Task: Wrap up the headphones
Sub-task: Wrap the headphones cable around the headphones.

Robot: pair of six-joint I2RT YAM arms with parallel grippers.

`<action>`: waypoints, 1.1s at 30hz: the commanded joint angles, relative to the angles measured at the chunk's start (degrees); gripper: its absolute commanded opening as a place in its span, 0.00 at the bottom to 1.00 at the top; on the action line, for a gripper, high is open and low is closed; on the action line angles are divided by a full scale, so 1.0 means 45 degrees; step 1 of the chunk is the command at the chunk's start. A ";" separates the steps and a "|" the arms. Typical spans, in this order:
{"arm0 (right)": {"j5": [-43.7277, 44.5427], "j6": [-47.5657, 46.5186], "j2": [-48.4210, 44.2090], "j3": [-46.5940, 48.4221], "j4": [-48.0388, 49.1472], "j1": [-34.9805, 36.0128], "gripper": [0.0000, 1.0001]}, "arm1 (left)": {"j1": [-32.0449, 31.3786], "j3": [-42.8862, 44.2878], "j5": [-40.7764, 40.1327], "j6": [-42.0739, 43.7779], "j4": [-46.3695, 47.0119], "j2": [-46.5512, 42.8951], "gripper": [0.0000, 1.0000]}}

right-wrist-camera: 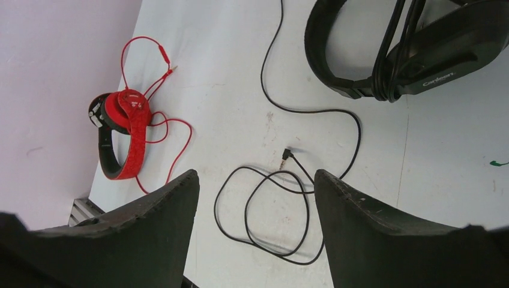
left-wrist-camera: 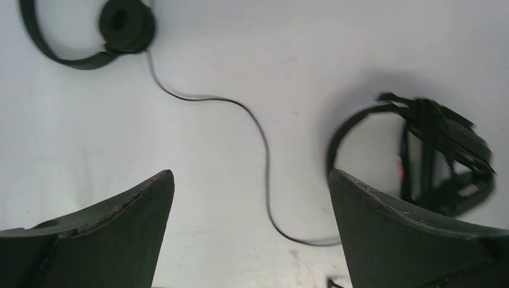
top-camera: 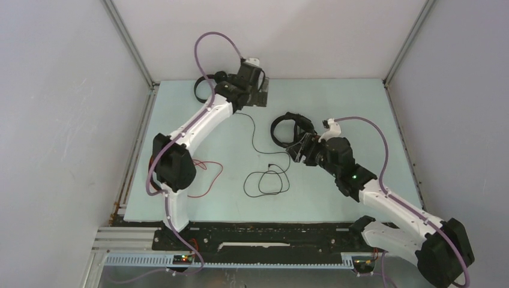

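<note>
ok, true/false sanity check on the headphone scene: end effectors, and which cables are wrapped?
1. Both the left end effector and the right end effector are open and hold nothing. True.
2. The red headset has its cable wound around the band. False: the red cable lies loose on the table beside it.
3. The bulkier black headset has cable wound around it. True.
4. The slim black headset is wrapped too. False: its black cable trails across the table into loose loops, and the plug lies free.
</note>
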 commanded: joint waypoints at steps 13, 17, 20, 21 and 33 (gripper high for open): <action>-0.0350 -0.0919 -0.0221 0.1293 -0.0760 0.0140 0.72 | 0.5235 0.3026 0.2177 -0.2631 0.2020 0.3758 0.81; -0.0432 -0.1082 0.0204 0.1719 -0.0765 0.0184 0.72 | 0.5935 0.3274 0.1817 -0.4222 0.2718 0.4283 0.77; -0.0405 -0.1281 0.0497 0.2115 -0.1121 0.0160 0.72 | 0.6520 0.2415 0.1494 -0.5451 0.3692 0.4013 0.74; -0.0394 -0.1319 0.0582 0.2251 -0.1227 0.0158 0.72 | 0.6727 0.2202 0.1476 -0.5886 0.3951 0.4019 0.74; -0.0645 -0.1219 0.1639 0.4111 -0.1840 0.0199 0.72 | 0.7305 0.2830 0.2268 -0.8054 0.4896 0.6189 0.69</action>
